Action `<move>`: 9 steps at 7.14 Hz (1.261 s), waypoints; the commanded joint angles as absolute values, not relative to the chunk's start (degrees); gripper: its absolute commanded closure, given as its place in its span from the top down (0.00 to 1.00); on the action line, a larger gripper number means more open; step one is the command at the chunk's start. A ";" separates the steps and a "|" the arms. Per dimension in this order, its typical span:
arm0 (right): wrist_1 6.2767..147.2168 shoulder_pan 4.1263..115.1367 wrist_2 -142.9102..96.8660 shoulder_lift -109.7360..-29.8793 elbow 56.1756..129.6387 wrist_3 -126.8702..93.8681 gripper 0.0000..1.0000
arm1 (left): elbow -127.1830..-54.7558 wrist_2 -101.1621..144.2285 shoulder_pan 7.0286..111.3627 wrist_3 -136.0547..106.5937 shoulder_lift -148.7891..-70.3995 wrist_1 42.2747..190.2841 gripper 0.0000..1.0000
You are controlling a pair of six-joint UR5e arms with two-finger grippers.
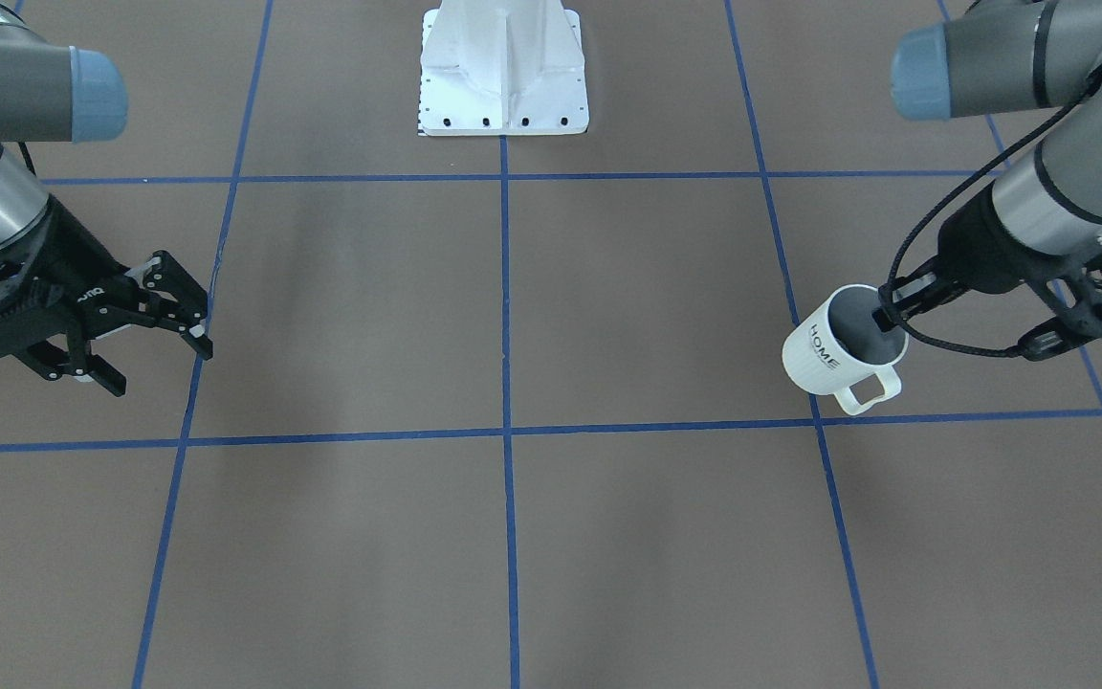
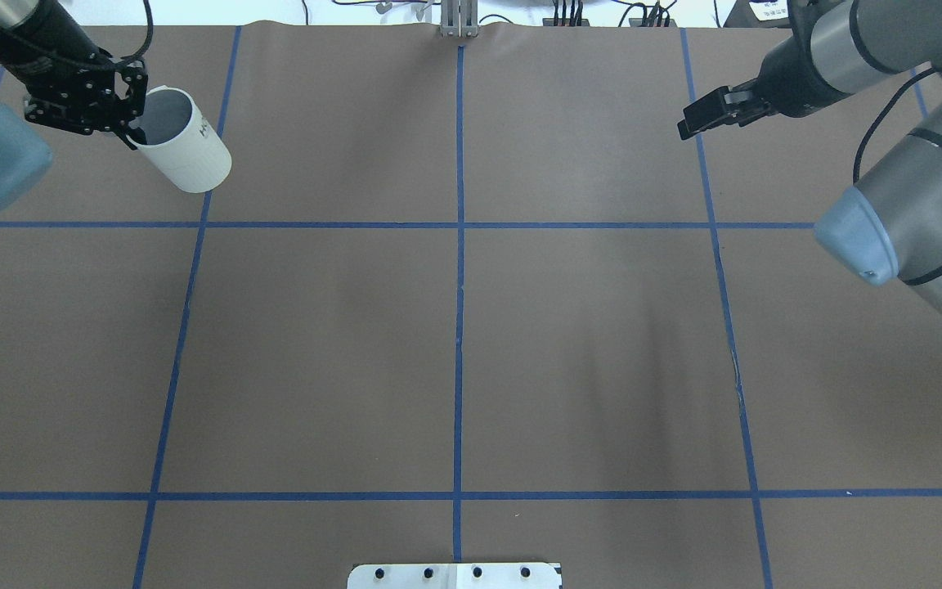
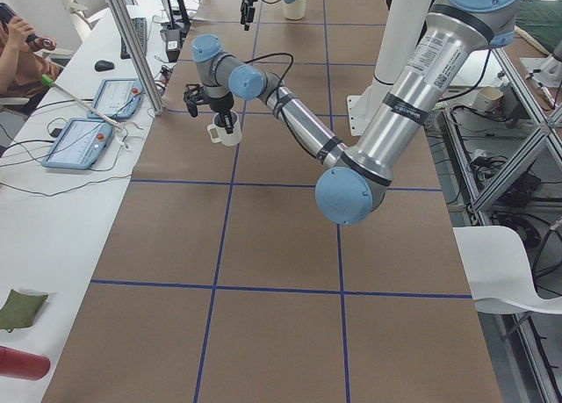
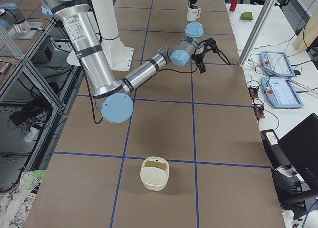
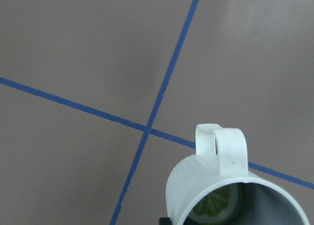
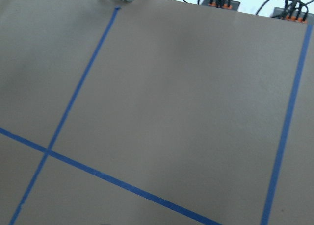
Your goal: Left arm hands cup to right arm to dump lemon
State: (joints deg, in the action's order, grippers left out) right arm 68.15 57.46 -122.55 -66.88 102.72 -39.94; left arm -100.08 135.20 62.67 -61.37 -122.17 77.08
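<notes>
The left gripper (image 1: 891, 316) pinched the cup (image 1: 833, 349) by its rim, one finger inside. The cup was tilted, with the lemon (image 5: 216, 208) at its bottom. Well apart across the tabletop (image 1: 513, 536), the right gripper (image 1: 161, 362) hung with jaws spread, pointing toward the cup.

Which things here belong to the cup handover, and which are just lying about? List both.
Job: cup, held by left gripper; lemon inside it; open right gripper.
Lying about: tablets, green pouch, red bottle, all on the side bench.
</notes>
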 commanded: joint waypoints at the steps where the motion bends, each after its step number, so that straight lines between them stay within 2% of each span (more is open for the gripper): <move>1: 50.52 51.63 -113.27 -68.38 102.48 -49.45 0.96 | -94.95 135.00 58.99 -70.02 -130.39 77.08 0.00; 4: 45.97 38.18 -87.97 -68.12 103.18 -46.61 0.98 | -85.02 135.09 56.70 -76.97 -141.55 77.70 0.00; 6: 45.97 33.07 -79.49 -68.12 103.45 -40.79 0.98 | -79.83 135.18 55.99 -78.74 -145.96 78.05 0.00; 9: 46.76 22.69 -62.16 -66.98 102.83 -40.61 0.99 | -71.66 135.18 53.01 -86.28 -149.84 87.50 0.00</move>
State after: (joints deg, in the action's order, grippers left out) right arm 46.41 26.19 -67.68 -67.51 103.13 -40.77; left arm -75.05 135.17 54.54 -83.20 -148.43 83.32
